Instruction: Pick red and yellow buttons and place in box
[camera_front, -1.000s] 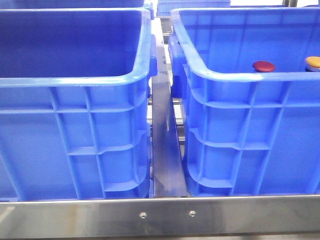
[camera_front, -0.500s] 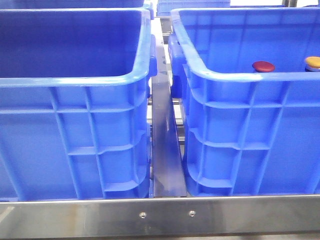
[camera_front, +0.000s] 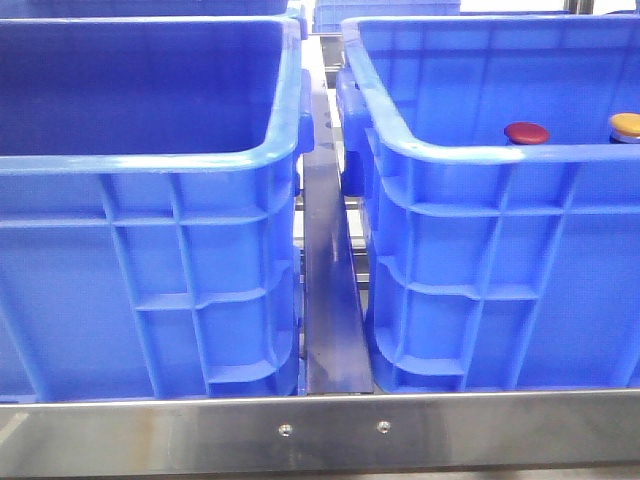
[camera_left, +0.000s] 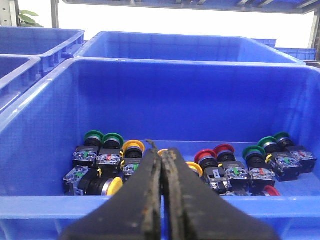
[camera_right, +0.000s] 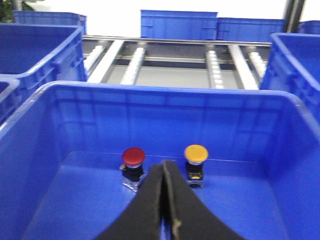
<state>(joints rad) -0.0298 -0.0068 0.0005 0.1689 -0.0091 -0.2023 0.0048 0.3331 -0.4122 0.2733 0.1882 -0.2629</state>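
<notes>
A: What is found nearest in the wrist views?

B: Both grippers are seen with jaws pressed together and nothing held. The left gripper (camera_left: 161, 165) is poised over the near rim of a source crate (camera_left: 40, 120); the right gripper (camera_right: 162, 192) over the near wall of the box (camera_right: 280, 125).

A: And just beyond them?

B: In the box, a red button (camera_right: 133, 156) and a yellow button (camera_right: 196, 153) are stood upright on the floor, near each other but apart. From the front they are glimpsed over the rim, red (camera_front: 526, 132) and yellow (camera_front: 626, 124). The step may be judged largely done for this pair.

A: What could go wrong?

B: In the source crate, mixed buttons (camera_left: 210, 160) are piled touching one another: green, yellow and red caps on black bodies. If a shut gripper is lowered, a cluster could be shoved aside rather than grasped. If it is opened too wide, a green neighbour could be lifted too. The near rim could be struck on descent.

A: Farther back?

B: More blue crates (camera_left: 190, 45) are stood behind, and rollers (camera_right: 215, 60) are seen beyond the box; a drop there would be lost.
</notes>
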